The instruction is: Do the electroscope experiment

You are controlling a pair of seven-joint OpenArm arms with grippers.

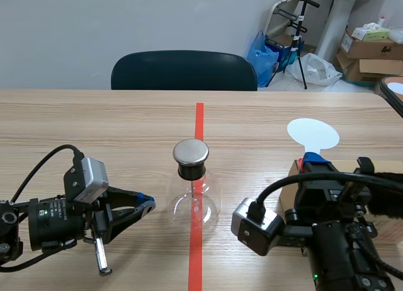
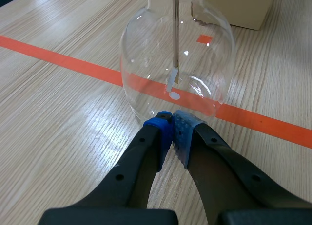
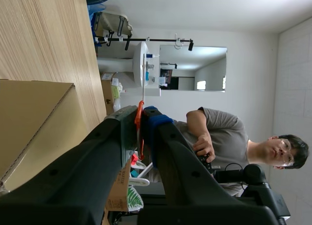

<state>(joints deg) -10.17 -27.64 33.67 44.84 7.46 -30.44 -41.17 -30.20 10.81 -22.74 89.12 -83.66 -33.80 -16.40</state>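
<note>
Right end effector (image 3: 141, 120) rolled sideways, pinching paddle (image 1: 313, 135), left end effector (image 2: 172, 119) pressed together, low beside flask (image 1: 195, 203)

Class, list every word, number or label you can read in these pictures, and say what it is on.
None can be read.
Cardboard boxes behind the table: print too small to read.
Glass flask, its metal cap and the white paddle: no marking visible.
</note>
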